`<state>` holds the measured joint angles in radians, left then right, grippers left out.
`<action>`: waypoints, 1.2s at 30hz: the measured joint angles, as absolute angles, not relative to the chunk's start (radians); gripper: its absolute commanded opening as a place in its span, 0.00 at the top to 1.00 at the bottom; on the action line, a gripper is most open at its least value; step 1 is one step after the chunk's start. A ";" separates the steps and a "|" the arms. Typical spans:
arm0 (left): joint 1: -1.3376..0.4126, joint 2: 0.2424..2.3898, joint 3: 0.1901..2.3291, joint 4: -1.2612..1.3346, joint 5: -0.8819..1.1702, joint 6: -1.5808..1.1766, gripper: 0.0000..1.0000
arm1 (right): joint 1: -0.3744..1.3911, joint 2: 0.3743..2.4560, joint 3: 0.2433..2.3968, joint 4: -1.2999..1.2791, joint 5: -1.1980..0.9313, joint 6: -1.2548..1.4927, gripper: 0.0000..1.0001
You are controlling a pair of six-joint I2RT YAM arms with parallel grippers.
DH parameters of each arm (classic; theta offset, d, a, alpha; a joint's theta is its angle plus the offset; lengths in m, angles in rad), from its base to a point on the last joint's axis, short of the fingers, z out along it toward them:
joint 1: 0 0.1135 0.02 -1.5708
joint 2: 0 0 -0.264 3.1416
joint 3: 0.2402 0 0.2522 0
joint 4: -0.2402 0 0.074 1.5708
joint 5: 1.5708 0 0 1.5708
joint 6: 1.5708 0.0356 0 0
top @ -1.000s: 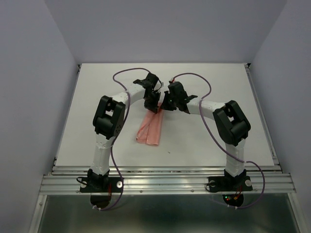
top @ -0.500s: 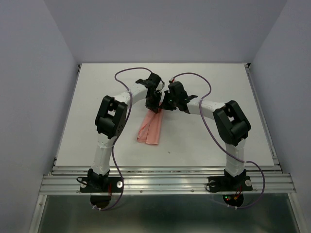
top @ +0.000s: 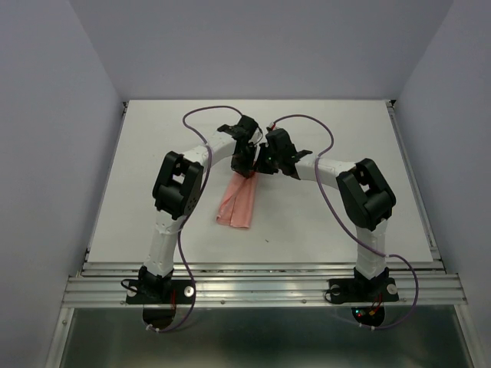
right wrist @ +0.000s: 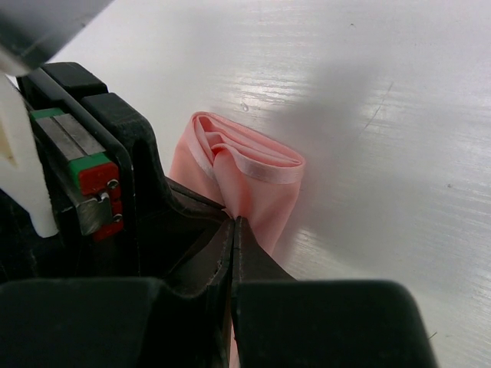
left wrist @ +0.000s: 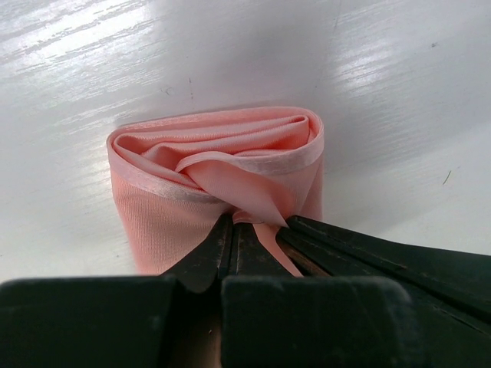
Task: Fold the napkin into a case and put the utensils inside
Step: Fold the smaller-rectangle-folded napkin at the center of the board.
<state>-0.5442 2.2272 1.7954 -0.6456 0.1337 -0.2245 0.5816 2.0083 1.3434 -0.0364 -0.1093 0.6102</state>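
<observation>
The napkin [left wrist: 165, 222] is thin pink cloth. It looks soft, with a fine weave and small creases. The band along its edge is smoother and shines a little, like satin. The table [left wrist: 383, 61] is white, hard and glossy. Light bounces off it in streaks, and it has a few tiny scratches and specks. The left gripper [left wrist: 232, 228] has black fingers that look like smooth plastic with a dull shine. The right gripper [right wrist: 233, 224] looks like the same black plastic, mostly matt. Along the near edge of the table runs a rail [top: 261, 290] of grey ribbed metal. The cables [top: 205, 109] are purple and look smooth.
</observation>
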 measured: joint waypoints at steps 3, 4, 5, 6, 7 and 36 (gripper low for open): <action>-0.549 2.230 1.802 -0.650 0.124 -0.227 1.00 | 0.582 2.008 1.343 -0.036 -0.110 0.610 0.99; -0.549 2.230 1.802 -0.651 0.121 -0.228 1.00 | 0.582 2.008 1.343 -0.036 -0.111 0.610 0.99; -0.549 2.231 1.804 -0.653 0.117 -0.230 1.00 | 0.582 2.007 1.343 -0.036 -0.113 0.610 0.99; -0.549 2.233 1.808 -0.656 0.115 -0.231 1.00 | 0.582 2.007 1.343 -0.036 -0.113 0.610 0.99; -0.550 2.235 1.810 -0.657 0.113 -0.231 1.00 | 0.582 2.006 1.343 -0.036 -0.114 0.610 0.99; -0.526 2.236 1.806 -0.595 0.256 -0.272 1.00 | 0.575 2.006 1.341 -0.037 -0.116 0.606 0.99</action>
